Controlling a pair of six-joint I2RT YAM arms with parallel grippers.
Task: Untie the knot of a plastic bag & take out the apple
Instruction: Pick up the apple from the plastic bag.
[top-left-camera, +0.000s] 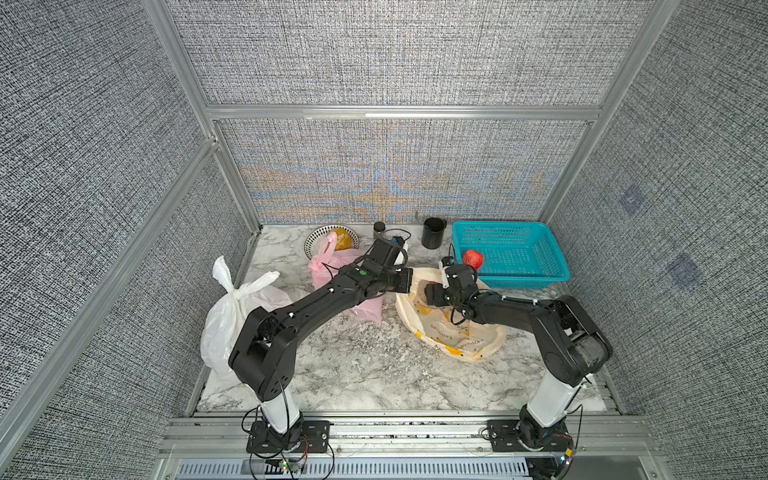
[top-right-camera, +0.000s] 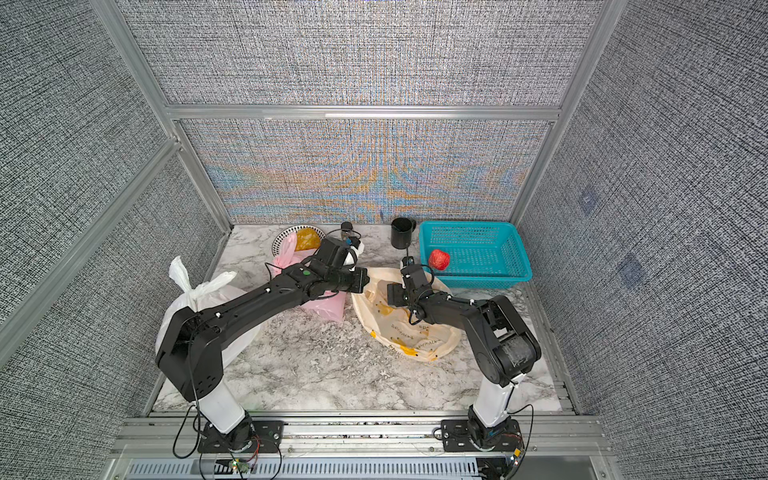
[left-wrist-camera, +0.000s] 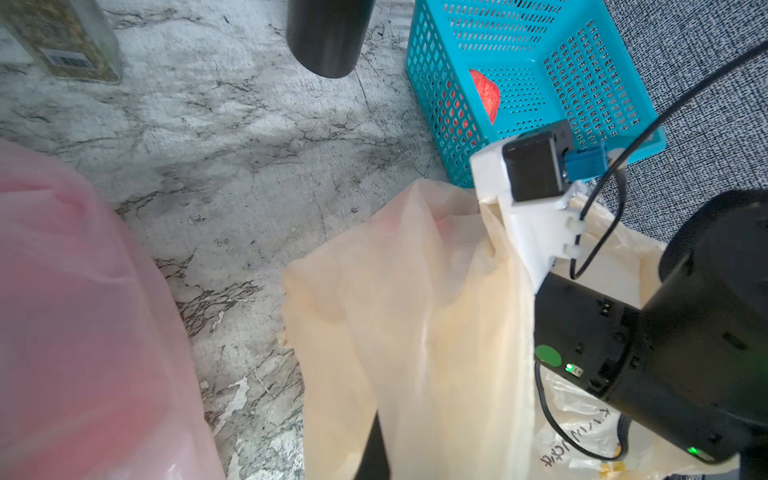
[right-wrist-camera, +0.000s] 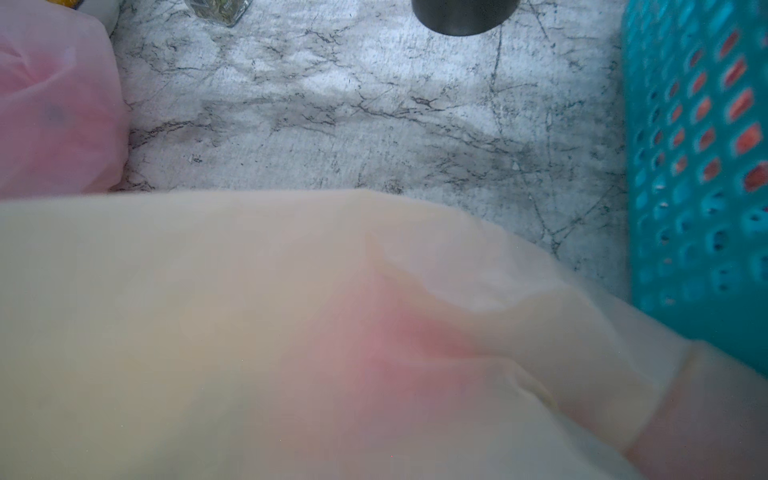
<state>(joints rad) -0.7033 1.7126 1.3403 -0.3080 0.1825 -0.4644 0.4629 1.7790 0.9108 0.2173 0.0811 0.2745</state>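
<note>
A cream plastic bag (top-left-camera: 457, 332) (top-right-camera: 415, 332) with yellow print lies right of centre, its mouth open toward the back. My left gripper (top-left-camera: 409, 281) (top-right-camera: 365, 277) is shut on the bag's rim and holds the film (left-wrist-camera: 415, 311) up. The right gripper (top-left-camera: 430, 295) (top-right-camera: 392, 294) reaches into the mouth; bag film covers its jaws. A red shape (right-wrist-camera: 374, 353) glows through the film just ahead of it, with a red bit (top-left-camera: 432, 284) showing in a top view. A red apple (top-left-camera: 473, 258) (top-right-camera: 439, 259) (left-wrist-camera: 486, 93) lies in the teal basket.
The teal basket (top-left-camera: 523, 277) stands at the back right, touching the cream bag. A black cup (top-left-camera: 434, 232), a small jar (top-left-camera: 379, 228) and a plate (top-left-camera: 316, 239) line the back. A pink bag (top-left-camera: 332, 266) and a knotted white bag (top-left-camera: 232, 316) lie left.
</note>
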